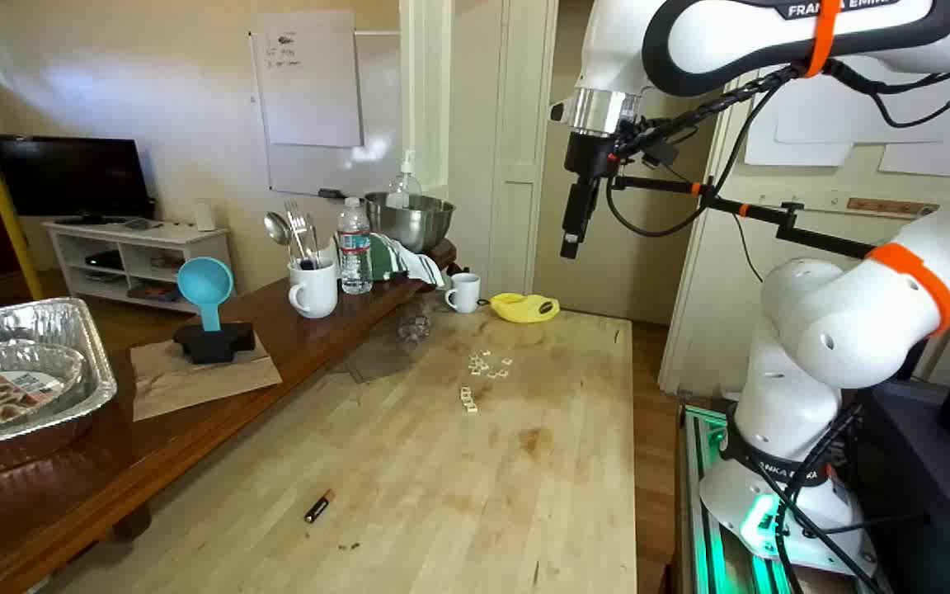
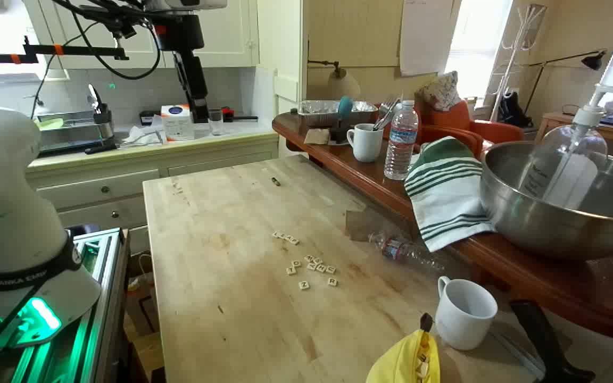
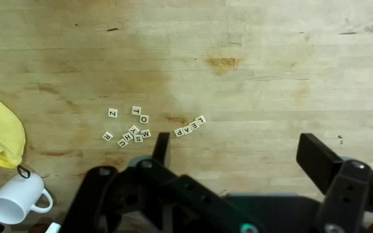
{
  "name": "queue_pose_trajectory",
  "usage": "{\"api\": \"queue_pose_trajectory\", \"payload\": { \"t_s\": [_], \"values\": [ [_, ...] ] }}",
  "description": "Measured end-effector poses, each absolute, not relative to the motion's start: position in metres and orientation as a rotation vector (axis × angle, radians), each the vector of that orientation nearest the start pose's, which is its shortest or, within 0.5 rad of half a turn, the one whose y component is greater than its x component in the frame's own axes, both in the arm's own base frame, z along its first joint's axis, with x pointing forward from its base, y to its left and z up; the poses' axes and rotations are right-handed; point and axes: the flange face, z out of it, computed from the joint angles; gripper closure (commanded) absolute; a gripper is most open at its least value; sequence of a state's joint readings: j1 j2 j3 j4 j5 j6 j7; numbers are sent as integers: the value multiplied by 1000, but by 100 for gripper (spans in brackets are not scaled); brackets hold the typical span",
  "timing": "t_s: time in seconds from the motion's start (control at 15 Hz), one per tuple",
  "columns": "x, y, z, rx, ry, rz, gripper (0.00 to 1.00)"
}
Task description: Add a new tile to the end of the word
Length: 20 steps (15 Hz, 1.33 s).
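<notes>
In an exterior view, the robot arm (image 1: 854,330) holds its jaws high above the wooden surface (image 1: 458,478), and the word (image 1: 468,401) lies there as a short whitish row, near a scattered group of loose tiles (image 1: 476,371); a battery (image 1: 319,506) is well apart from both. In an exterior view, a yellow banana-shaped pouch (image 2: 399,361), with pale pieces (image 2: 422,368) showing in its opening, is beside an upright white mug (image 2: 466,314), and a clear plastic bottle (image 2: 405,251) lies on its side near the raised brown ledge (image 2: 540,279). In the wrist view, the jaws stand wide apart, and the surface shows between them. Here the word reads LEAP, upside down and from right to left, and its P tile (image 3: 178,132) is the end nearest to the loose tiles. Among these, the Z tile (image 3: 112,113) and the R tile (image 3: 107,136) lie separately.
</notes>
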<state>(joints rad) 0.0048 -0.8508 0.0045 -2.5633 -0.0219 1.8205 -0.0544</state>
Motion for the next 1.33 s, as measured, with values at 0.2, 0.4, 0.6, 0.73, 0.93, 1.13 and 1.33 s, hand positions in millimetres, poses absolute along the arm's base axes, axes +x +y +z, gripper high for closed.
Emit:
{"api": "queue_pose_trajectory", "payload": {
  "t_s": [0.2,0.4,0.6,0.73,0.93,1.13,1.33],
  "values": [
    [308,1,534,-3163,-105,-170,0],
    [308,1,534,-3163,-105,-170,0],
    [310,-1,530,-3169,-87,-155,0],
    [321,-12,514,-3165,-22,-164,0],
    [352,-40,477,-3127,73,-247,0],
    [379,-62,435,-3097,110,-259,0],
    [395,-75,389,-3087,127,-151,0]
  ]
}}
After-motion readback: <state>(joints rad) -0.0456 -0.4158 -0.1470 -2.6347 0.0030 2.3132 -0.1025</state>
